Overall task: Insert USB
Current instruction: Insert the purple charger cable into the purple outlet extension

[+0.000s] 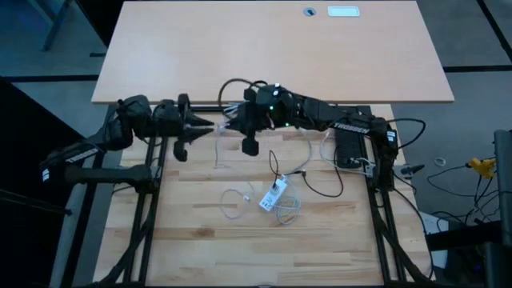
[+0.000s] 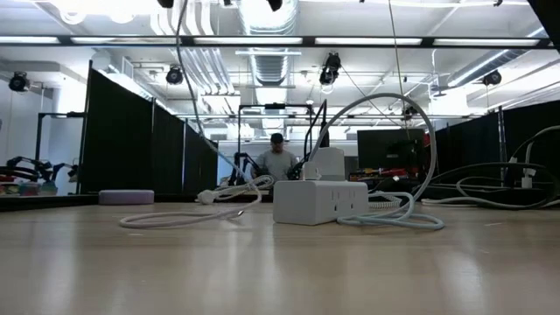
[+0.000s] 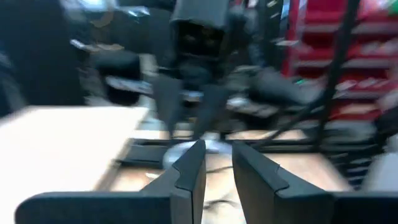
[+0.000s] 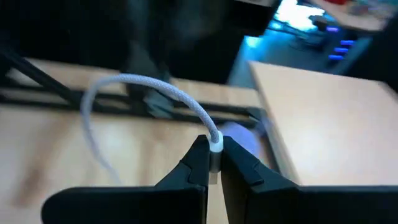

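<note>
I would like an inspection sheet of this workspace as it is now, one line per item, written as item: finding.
Surface: light wooden table, a second tabletop behind it.
Job's things: white power strip with a white adapter plugged on top; white cable, its plug end in the right gripper.
Clutter: flat pale pad at the far edge in the low view.
Grippers: left gripper raised, jaws slightly apart, nothing between them; right gripper raised facing it, jaws shut on the white cable.
Cables: white loops around the strip; black cable beside them.
Surroundings: black partitions; a person far behind.
</note>
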You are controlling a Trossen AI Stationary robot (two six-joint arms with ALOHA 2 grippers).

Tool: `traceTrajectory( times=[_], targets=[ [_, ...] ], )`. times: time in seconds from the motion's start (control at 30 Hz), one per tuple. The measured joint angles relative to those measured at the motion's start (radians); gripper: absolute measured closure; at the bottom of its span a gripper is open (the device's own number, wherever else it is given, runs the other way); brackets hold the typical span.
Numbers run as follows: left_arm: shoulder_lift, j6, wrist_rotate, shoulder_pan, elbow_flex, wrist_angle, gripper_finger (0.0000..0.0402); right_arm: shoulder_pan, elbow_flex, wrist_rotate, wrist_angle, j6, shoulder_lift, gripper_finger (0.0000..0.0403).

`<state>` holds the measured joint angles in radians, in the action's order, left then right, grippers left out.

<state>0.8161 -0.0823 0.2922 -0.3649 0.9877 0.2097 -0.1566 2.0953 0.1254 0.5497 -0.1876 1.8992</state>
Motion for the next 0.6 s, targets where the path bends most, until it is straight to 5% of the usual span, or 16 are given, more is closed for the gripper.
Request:
traceTrajectory(
  times=[0.1,0.2,0.4,0.6],
  targets=[
    [0.000,-0.138,-0.126,0.000,0.000,0.000,0.0337,-0.001,0.002,0.091,-0.074,0.075,0.000,0.0400],
    [0.001,-0.175,-0.180,-0.001,0.000,0.000,0.0338,0.000,0.004,0.076,-0.132,0.135,0.000,0.0400],
    [0.023,-0.151,-0.240,-0.001,0.000,0.000,0.0338,-0.005,0.004,-0.155,-0.144,0.195,0.020,0.0400],
    [0.045,-0.043,-0.334,-0.002,0.000,0.002,0.0338,0.010,0.003,-0.252,-0.189,0.082,0.045,0.0400]
  ],
)
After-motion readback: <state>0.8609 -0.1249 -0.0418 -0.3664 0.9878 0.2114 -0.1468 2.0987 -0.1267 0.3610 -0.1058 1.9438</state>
